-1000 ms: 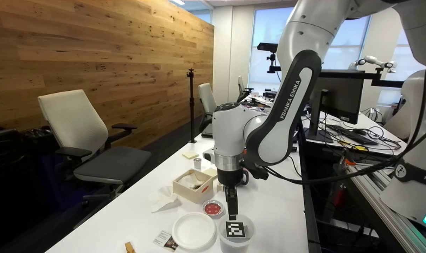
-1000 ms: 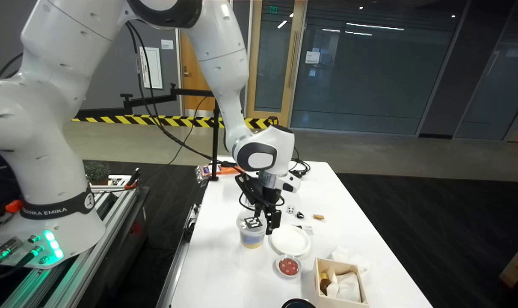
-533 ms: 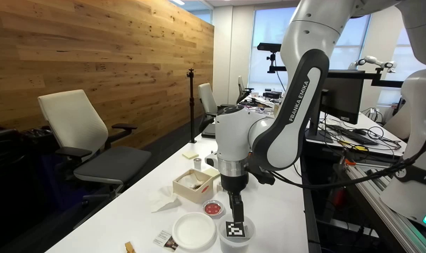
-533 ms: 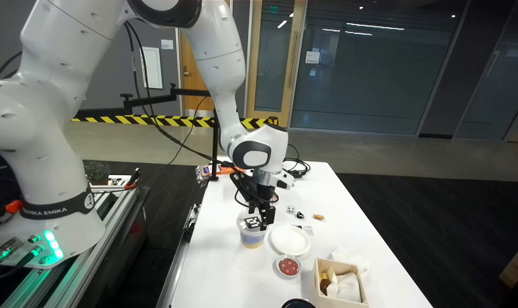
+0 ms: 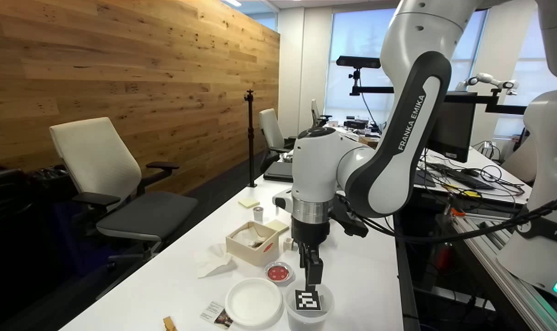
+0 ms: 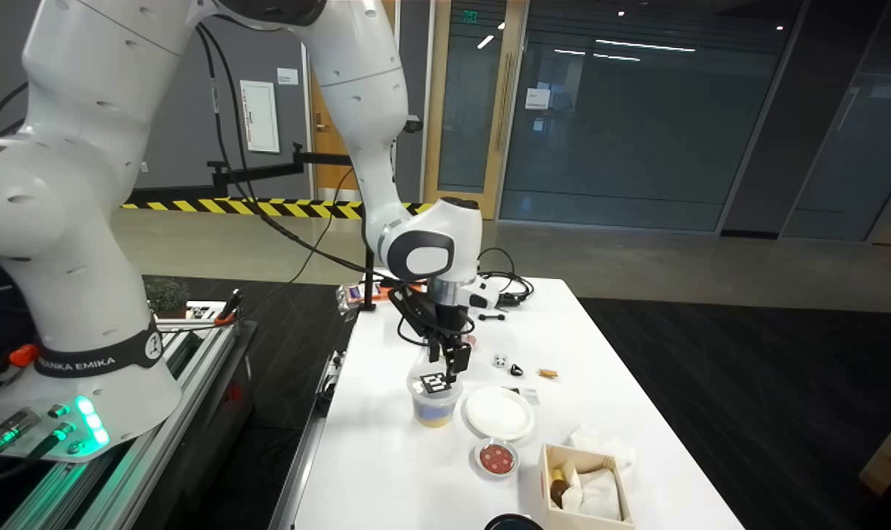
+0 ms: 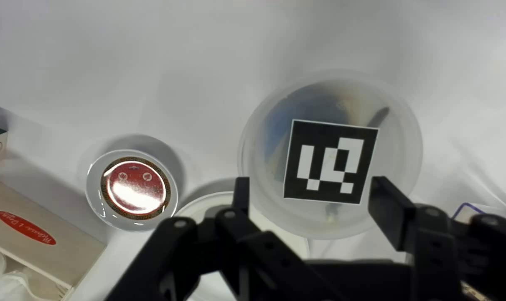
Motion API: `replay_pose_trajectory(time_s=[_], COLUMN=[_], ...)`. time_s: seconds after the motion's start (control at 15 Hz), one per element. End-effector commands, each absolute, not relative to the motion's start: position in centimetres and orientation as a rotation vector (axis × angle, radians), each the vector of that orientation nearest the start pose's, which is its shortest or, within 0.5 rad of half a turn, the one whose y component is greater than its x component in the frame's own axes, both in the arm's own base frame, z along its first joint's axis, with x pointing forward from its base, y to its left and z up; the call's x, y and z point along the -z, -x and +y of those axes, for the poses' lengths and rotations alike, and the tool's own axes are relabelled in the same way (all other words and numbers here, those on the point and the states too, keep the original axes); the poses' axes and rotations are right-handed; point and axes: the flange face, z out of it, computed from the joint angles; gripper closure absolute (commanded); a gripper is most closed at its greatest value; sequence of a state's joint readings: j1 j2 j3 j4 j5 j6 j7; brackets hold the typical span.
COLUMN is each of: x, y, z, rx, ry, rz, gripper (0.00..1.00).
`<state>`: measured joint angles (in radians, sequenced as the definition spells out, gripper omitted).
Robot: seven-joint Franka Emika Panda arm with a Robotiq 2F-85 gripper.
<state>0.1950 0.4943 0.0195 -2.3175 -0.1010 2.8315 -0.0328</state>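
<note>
One plate (image 5: 254, 302), one red-centred dish (image 7: 136, 188) near tub (image 6: 434, 410) | gripper (image 7: 310, 191) above, jaws apart

A knotty wood-plank wall (image 5: 131, 82) runs behind a cream-backed, gray-seated office chair (image 5: 96, 156) as daylight fills tall windows (image 5: 361, 37). Elsewhere around us, dark glass panels (image 6: 636, 140) catch streaks of light (image 6: 645, 46) beside a wood-framed door (image 6: 467, 110); below, smooth pale floor (image 6: 636, 258) meets charcoal carpet (image 6: 680, 390), and a black-and-yellow striped band (image 6: 224, 206) stretches low by a gray wall (image 6: 294, 118).
</note>
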Motion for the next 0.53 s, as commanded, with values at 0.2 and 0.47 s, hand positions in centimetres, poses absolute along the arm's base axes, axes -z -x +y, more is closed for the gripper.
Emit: replay_pose_trajectory(time_s=[0.2, 0.47], x=[-13.82, -13.85], y=[-48.74, -48.8], z=[12.19, 12.29], rx=[0.062, 0.065], ry=[3.111, 3.11], rz=[-0.596, -0.6], gripper=[0.76, 0.99])
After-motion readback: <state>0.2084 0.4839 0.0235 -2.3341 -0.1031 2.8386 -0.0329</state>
